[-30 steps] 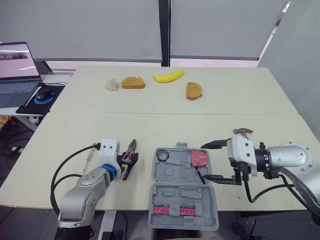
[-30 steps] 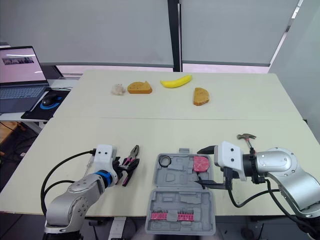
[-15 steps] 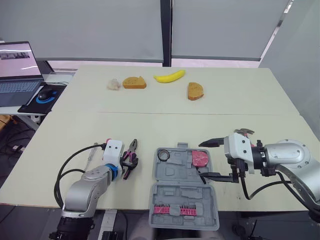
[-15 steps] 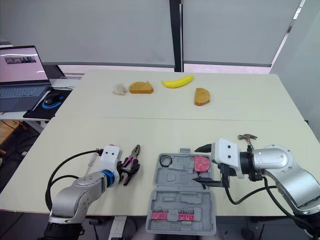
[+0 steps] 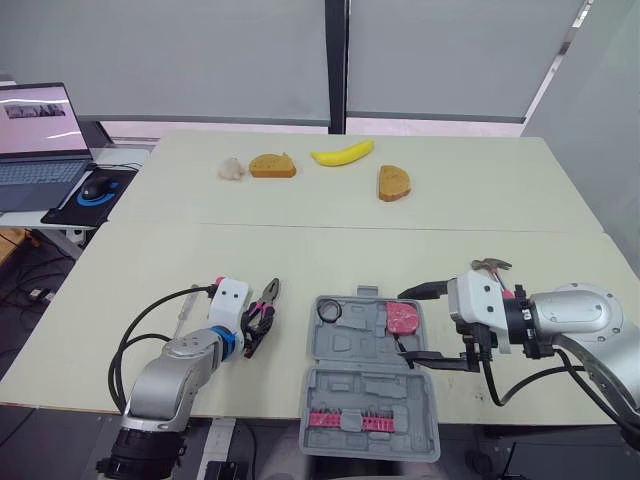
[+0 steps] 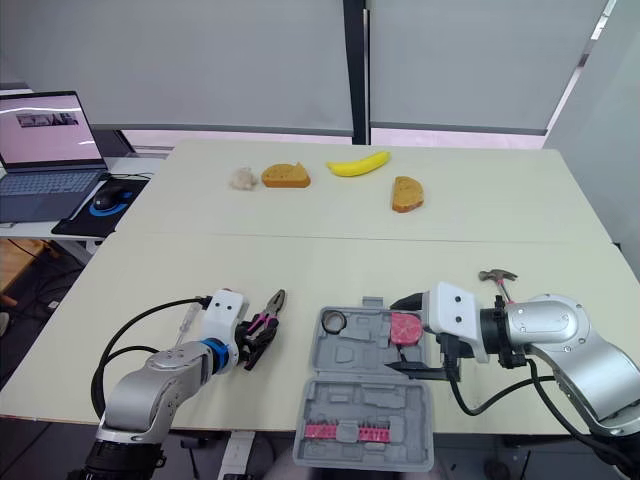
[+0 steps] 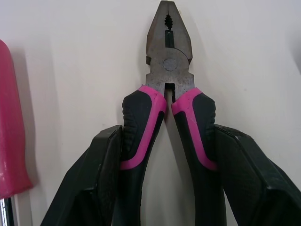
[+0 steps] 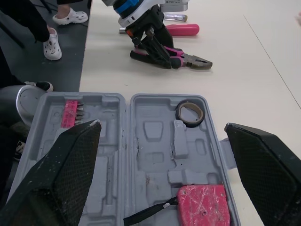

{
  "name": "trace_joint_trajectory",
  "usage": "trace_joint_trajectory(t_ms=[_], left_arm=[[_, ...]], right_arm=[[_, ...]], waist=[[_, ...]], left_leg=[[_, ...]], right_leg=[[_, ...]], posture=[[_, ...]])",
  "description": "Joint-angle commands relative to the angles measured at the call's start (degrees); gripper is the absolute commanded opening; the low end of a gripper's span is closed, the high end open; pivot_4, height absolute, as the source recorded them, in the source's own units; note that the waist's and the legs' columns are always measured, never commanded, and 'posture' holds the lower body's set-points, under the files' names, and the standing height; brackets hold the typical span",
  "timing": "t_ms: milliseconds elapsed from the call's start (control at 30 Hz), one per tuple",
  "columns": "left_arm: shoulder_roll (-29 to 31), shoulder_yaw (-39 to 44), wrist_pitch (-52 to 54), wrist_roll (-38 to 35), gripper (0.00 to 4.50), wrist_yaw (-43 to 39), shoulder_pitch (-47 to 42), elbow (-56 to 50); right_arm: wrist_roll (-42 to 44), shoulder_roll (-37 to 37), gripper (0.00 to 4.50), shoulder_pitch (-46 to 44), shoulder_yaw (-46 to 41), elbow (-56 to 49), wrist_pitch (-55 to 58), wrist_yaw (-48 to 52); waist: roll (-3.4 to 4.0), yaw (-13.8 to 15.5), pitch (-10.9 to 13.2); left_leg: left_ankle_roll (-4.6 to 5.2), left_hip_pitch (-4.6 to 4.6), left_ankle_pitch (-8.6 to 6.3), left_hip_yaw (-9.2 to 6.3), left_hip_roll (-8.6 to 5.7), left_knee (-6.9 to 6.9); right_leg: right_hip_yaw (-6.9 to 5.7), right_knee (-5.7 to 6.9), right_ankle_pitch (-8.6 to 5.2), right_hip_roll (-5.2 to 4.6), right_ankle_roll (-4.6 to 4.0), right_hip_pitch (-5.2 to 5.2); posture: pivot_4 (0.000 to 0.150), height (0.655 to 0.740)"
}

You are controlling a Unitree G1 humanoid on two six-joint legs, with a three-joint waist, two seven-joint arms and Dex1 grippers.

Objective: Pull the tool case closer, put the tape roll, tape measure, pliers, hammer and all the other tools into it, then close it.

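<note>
Now clamps the left gripper [image 6: 250, 342] on the handles of the pliers [image 7: 168, 66], just left of the tool case [image 5: 350, 385]; holds the right gripper [image 5: 418, 325] spread wide over the case's right edge. Risks swinging the head-heavy pliers on lifting and missing the case. Works on a pale table [image 5: 300, 250], bread [image 5: 271, 165] and banana [image 5: 341, 154] beyond the case, blinds [image 5: 200, 50] behind.

L tool [image 7: 167, 133] clamping pliers [image 7: 168, 66] hdls, pink screwdriver [image 7: 11, 127] alongside

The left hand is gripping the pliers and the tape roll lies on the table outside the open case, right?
Not quite: the tape roll lies inside the open case, as the right wrist view shows. The left hand does grip the pliers.
</note>
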Motion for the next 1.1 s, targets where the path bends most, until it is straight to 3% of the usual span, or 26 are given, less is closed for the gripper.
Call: trace_joint_trajectory(t_ms=[33, 233, 467, 633, 833, 1100], left_arm=[[-0.2, 1.9, -4.0, -0.4, 2.58, -1.1, 0.6, -1.6], [4.5, 4.8, -11.4, 0.0, 2.58, -4.8, -2.6, -5.9], [19.5, -11.6, -19.5, -0.2, 2.58, -33.1, -12.7, -7.6], [17.2, -20.8, -24.7, 2.3, 2.58, -42.5, -23.3, -2.6], [13.3, -28.1, -25.8, 5.4, 2.58, -48.3, -29.8, 1.6], [10.7, -32.5, -25.0, 10.5, 2.58, -49.9, -33.7, 4.7]], right_arm=[[0.6, -0.4, 4.5, 0.5, -2.2, -2.3, -0.7, -0.7], [0.9, 0.0, 4.5, 2.5, -3.7, -3.3, -0.7, -2.2], [2.1, -0.3, 4.5, 7.4, -7.8, -6.6, 1.8, -5.4], [4.9, -1.5, 4.5, 13.8, -13.6, -11.1, 5.2, -6.6], [6.0, -2.3, 4.5, 17.0, -15.7, -16.0, 8.2, -9.6], [-6.8, 0.0, 4.5, 2.8, 5.3, -13.7, 18.0, -21.7]], waist=[[-0.01, 0.0, 0.0], [-0.18, 0.0, 0.1], [-0.11, 0.0, 0.2], [-0.12, -0.1, 0.2], [-0.16, -0.8, 0.3], [-0.21, -1.7, 0.3]], left_leg=[[0.0, -0.01, 0.0, 0.0, 0.0, 0.0], [-0.01, -0.11, 0.01, -0.04, 0.02, 0.0], [-0.01, -0.13, 0.0, -0.01, -0.05, 0.0], [0.0, -0.2, 0.0, -0.05, 0.02, -0.03], [0.02, -0.2, 0.0, 0.02, 0.01, 0.01], [0.0, -0.17, 0.03, -0.05, 0.02, 0.02]], right_leg=[[0.0, 0.0, 0.0, 0.0, 0.0, 0.0], [-0.04, 0.0, 0.0, 0.01, 0.0, -0.03], [-0.01, -0.07, 0.0, -0.03, 0.0, -0.05], [-0.05, -0.04, 0.0, 0.04, -0.01, -0.06], [0.0, -0.01, 0.0, 0.04, 0.0, -0.04], [-0.03, 0.06, -0.01, 0.07, 0.01, -0.06]], posture=[[0.15, 0.74], [0.15, 0.74], [0.15, 0.74], [0.15, 0.74], [0.15, 0.74], [0.15, 0.74]])
